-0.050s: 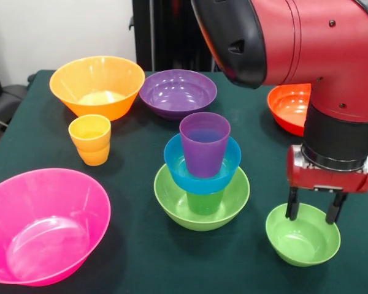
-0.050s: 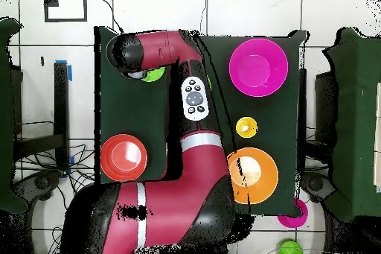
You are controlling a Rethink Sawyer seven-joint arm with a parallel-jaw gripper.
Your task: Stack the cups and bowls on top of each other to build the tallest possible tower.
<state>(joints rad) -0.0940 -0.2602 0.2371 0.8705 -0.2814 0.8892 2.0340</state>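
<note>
Currently the step in hand is pickup of the small green bowl (image 1: 303,234), the tower's last piece. The gripper (image 1: 311,212) hangs vertically over the bowl's far rim, its fingers (image 1: 291,205) spread fully, gripping nothing yet. The bowl sits on the surface (image 1: 135,251) at near right, just beside the tower (image 1: 202,174): lime-green bowl (image 1: 172,199), green cup (image 1: 205,202), blue bowl (image 1: 175,160), purple cup (image 1: 204,142) on top. Judged next move: close on the rim, lift clear, carry left, and set the bowl centred on the purple cup. The arm (image 1: 306,43) enters from upper right, wrist pointing straight down. The yellow-orange cup (image 1: 91,138) stands unused at left.
</note>
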